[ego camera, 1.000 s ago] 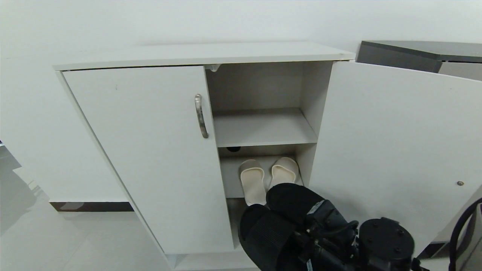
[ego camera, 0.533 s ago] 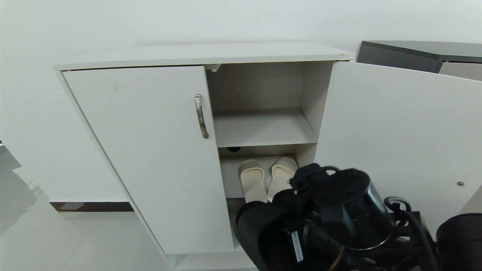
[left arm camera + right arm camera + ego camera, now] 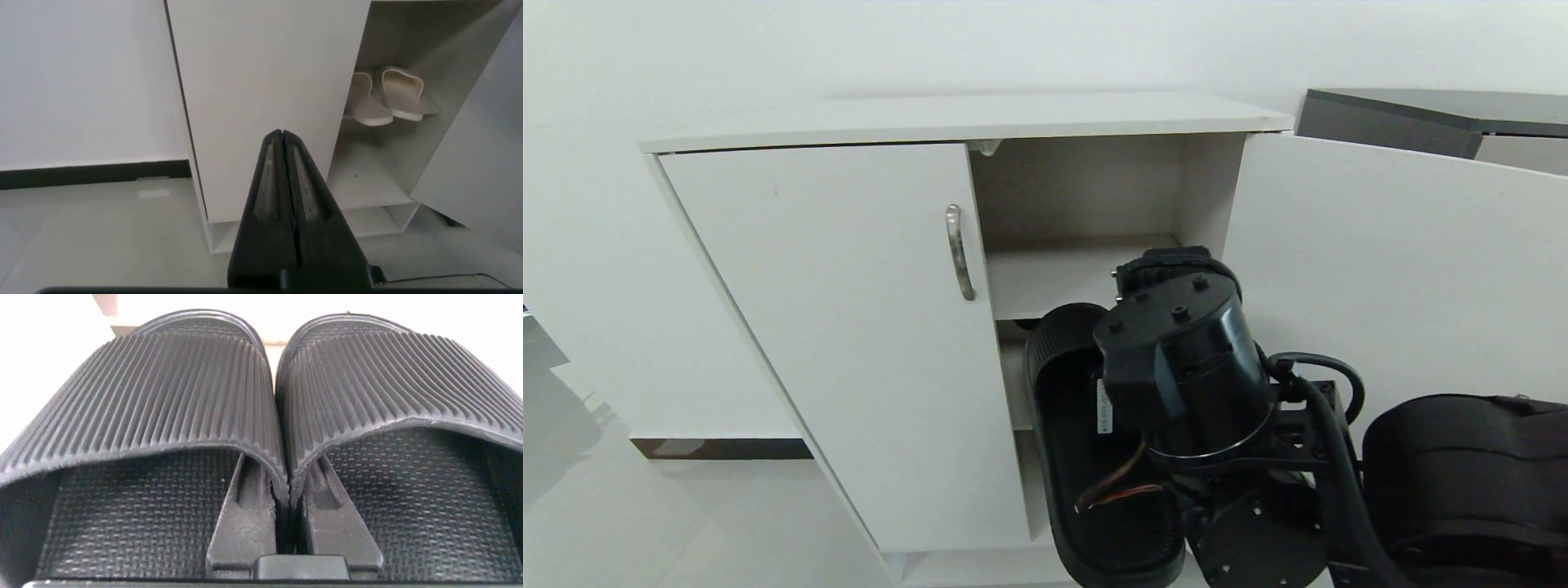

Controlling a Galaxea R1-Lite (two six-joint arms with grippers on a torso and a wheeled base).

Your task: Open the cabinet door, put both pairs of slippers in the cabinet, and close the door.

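Right hand (image 3: 282,494) clamps black slippers (image 3: 180,384) (white pair (image 3: 404,84) shelved).

The right arm (image 3: 1184,367) sits square in front of the open cabinet (image 3: 947,118). It blocks the lower shelf from the head view, and of the black slippers (image 3: 1094,474) just one sole peeks out, its lower end running off the bottom edge. At the right wrist, the right gripper (image 3: 282,490) has its fingertips buried under the pinched straps — the slippers' outer sides are cropped. From the left wrist, the open door (image 3: 482,163) is cut by the frame.
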